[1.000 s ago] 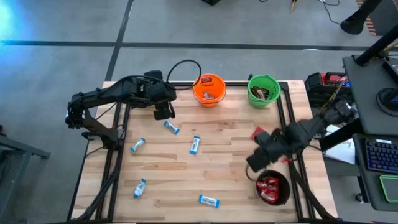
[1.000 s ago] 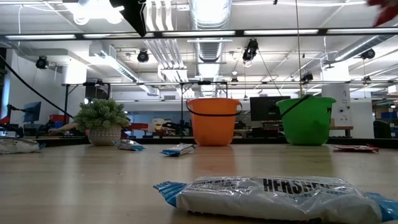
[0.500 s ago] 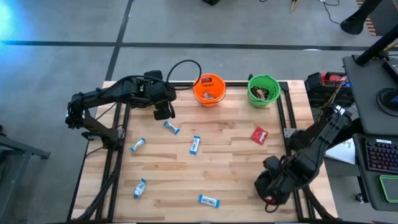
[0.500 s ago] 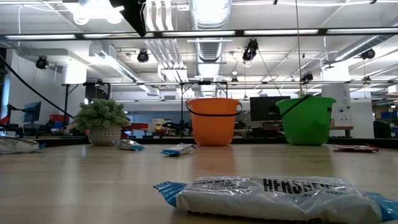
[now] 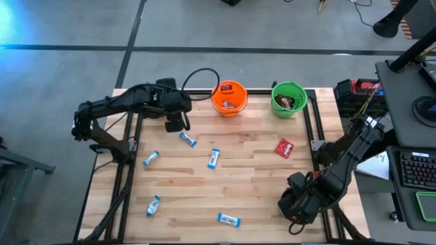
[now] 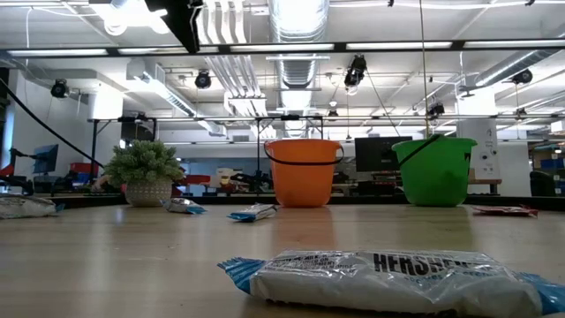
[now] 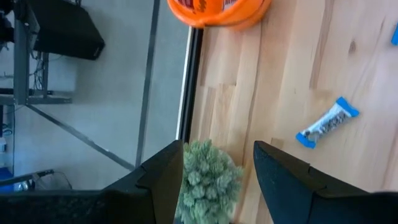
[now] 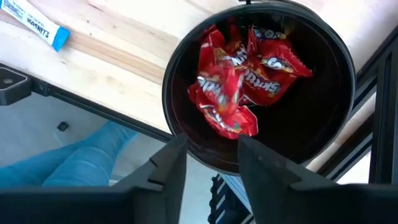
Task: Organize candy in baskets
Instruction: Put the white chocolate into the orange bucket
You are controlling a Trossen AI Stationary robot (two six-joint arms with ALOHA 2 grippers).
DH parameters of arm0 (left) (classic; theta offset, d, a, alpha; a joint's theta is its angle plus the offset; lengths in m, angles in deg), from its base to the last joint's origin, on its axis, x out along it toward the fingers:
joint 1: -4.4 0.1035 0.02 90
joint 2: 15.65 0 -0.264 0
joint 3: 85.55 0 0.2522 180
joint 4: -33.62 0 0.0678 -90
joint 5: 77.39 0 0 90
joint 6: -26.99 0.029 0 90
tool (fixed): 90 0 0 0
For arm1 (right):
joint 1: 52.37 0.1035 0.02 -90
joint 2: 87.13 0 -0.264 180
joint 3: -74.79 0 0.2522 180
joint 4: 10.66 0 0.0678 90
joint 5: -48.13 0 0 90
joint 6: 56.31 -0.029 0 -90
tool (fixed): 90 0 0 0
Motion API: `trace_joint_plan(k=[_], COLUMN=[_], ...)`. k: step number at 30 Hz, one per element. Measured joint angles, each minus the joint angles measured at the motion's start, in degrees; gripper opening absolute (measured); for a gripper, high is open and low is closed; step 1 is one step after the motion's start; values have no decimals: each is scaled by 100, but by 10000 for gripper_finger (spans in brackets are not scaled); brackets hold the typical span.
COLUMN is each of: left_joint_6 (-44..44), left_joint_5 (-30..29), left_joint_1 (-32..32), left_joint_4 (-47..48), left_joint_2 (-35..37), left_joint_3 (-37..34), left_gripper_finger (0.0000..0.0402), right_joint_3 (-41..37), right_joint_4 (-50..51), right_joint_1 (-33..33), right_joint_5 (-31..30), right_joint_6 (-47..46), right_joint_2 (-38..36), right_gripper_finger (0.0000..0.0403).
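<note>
My right gripper (image 8: 208,168), spread and empty, hangs over the black basket (image 8: 339,124) holding red packets (image 8: 236,81), lower right. My left gripper (image 5: 176,124) is spread, idle. Left: one red packet (image 5: 284,147) and five blue bars (image 5: 213,158).

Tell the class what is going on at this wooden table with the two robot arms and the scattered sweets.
Candy is being sorted by kind into small round baskets. The right gripper hangs open over the black basket at the table's near right corner, which holds red crinkly packets. One red packet and five blue-and-white bars lie loose on the wood. The left gripper, open, hovers over the bushy potted plant near the orange basket; the green basket stands beside it.
</note>
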Motion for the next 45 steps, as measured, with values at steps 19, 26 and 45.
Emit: trace_joint_plan(k=[19,26,45], left_joint_6=[-474,-553,-692], left_joint_5=[865,874,849], left_joint_1=[1,1,1], left_joint_4=[853,855,855], left_joint_2=[466,725,1060], left_joint_3=[-2,-2,-2], left_gripper_finger=[178,178,178], right_joint_3=[0,-2,-4], right_joint_4=[72,-223,-3979], right_joint_1=[-1627,-2299,-3634], right_joint_5=[-1862,-1861,-2551], right_joint_6=[1534,2531,5253], right_joint_2=[60,143,1264], right_gripper_finger=[171,171,164])
